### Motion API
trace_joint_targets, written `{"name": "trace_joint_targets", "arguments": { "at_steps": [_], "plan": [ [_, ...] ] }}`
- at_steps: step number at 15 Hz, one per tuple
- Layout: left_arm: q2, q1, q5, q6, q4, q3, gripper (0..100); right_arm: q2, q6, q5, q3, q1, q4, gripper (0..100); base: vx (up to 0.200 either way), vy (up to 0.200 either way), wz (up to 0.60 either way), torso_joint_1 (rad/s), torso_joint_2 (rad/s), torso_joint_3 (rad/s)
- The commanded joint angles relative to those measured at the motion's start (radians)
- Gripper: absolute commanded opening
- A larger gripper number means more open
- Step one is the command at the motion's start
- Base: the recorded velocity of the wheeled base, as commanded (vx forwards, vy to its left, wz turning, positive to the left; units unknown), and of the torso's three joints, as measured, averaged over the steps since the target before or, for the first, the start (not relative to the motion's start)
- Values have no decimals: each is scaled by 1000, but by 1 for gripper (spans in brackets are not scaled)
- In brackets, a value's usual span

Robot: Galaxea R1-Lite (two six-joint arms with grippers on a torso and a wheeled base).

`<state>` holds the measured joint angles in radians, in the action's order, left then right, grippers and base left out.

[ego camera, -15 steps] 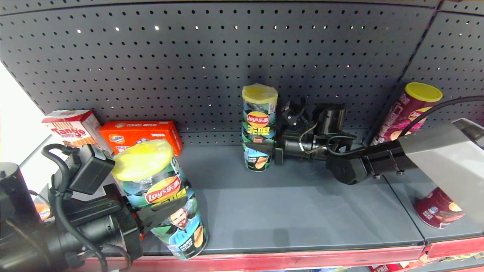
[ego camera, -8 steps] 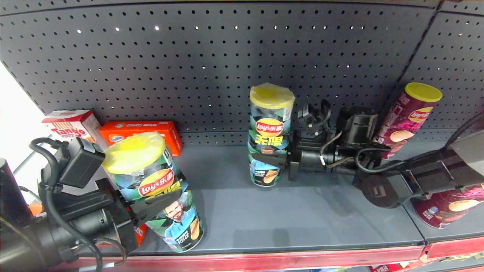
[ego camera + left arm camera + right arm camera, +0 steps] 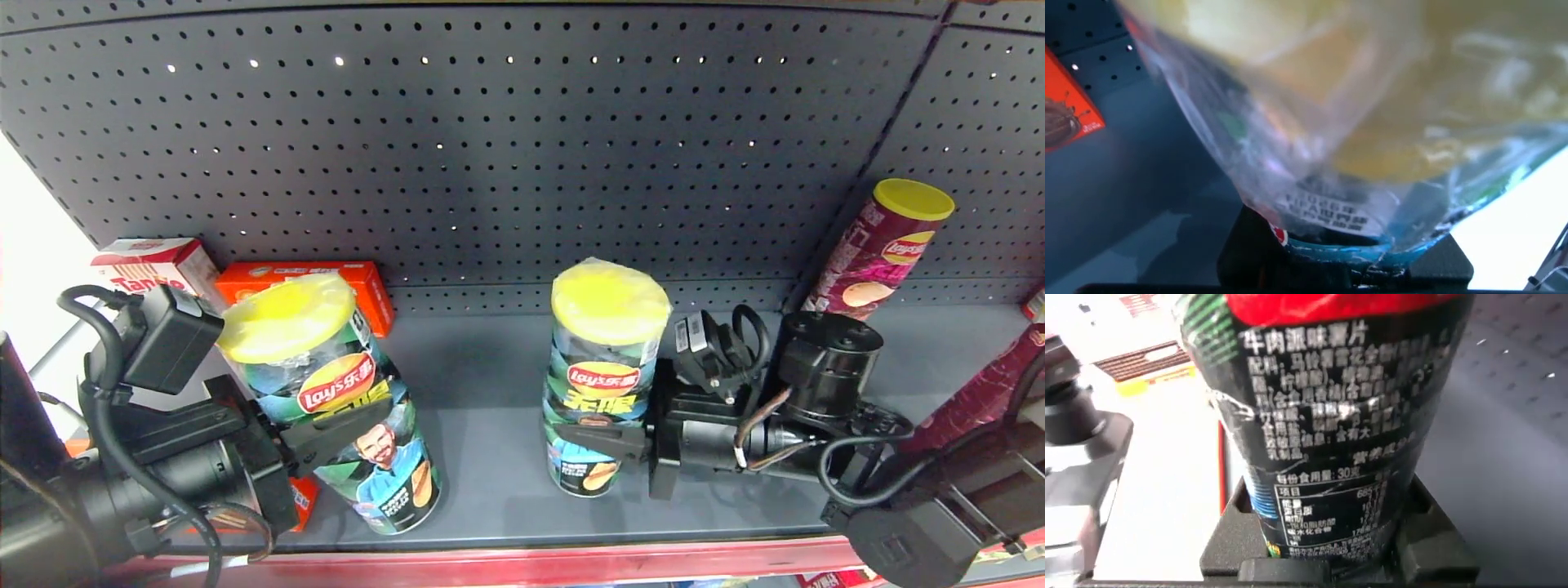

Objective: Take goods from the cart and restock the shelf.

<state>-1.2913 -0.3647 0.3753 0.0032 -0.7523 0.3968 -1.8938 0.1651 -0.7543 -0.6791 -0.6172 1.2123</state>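
We see the left chip can [image 3: 1372,122] blurred at close range; the nearer maroon can [image 3: 984,392] runs off the picture's edge.

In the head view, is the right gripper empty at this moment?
No, the right gripper is shut around a tall green-and-blue chip can with a yellow lid, one finger crossing the can's front.

Yellow-lidded left can [image 3: 335,394], right can [image 3: 602,382]
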Motion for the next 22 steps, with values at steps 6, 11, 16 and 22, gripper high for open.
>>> {"name": "trace_joint_targets", "arguments": {
  "at_steps": [6, 11, 16, 22],
  "plan": [
    [0, 1, -4, -2, 1, 5, 0, -70, 1, -5, 67, -6, 110, 0, 0, 0, 0, 0, 0, 0],
    [-3, 0, -3, -2, -1, 4, 0, -83, 2, -5, 66, 8, 110, 0, 0, 0, 0, 0, 0, 0],
    [0, 1, -3, 0, -1, -3, 0, -82, 7, -5, 69, 8, 111, 100, 0, 0, 0, 0, 0, 0],
    [3, 1, -3, -2, 1, -12, 0, 16, 7, 9, 162, 7, 134, 100, 0, 0, 0, 0, 0, 0]
  ]
}}
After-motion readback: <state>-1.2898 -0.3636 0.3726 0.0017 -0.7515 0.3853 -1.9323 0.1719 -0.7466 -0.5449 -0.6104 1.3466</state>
